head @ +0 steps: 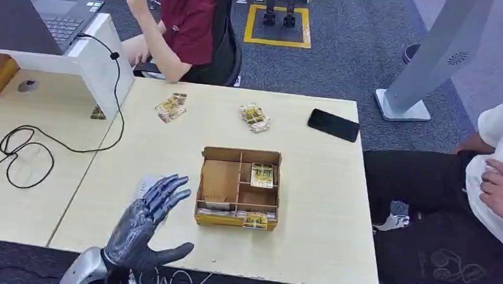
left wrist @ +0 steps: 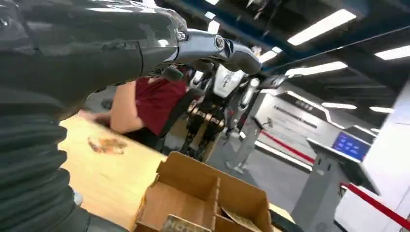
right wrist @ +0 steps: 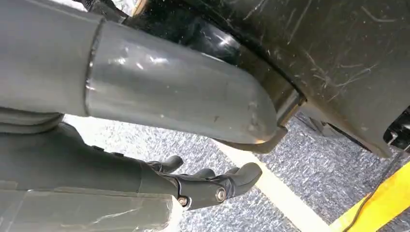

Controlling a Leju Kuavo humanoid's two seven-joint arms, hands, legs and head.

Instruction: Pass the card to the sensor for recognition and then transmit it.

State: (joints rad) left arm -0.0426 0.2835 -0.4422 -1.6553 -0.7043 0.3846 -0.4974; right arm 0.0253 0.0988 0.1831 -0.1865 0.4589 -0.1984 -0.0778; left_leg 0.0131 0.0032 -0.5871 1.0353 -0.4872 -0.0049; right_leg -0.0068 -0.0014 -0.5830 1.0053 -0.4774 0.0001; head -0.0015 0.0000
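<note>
Left hand [head: 149,222] hovers over the table's [head: 324,217] near edge, fingers spread, holding nothing. A pale flat thing lies under its fingertips, probably the sensor [head: 146,184]; can't confirm, mostly hidden. Box [head: 238,187] sits just at the hand's 3 o'clock, with packets in its right compartment and along its front strip. Right hand [right wrist: 212,186] hangs by the body over the floor, fingers loosely curled, holding nothing.

Step in hand, my read: pick the card. Advice:
- come down flat and slide the card toward the near edge to get a fingertip under it; thin cards resist a top pinch
- stay clear of the box wall at 3 o'clock
- sensor is probably the pale thing under the left hand's fingertips
</note>
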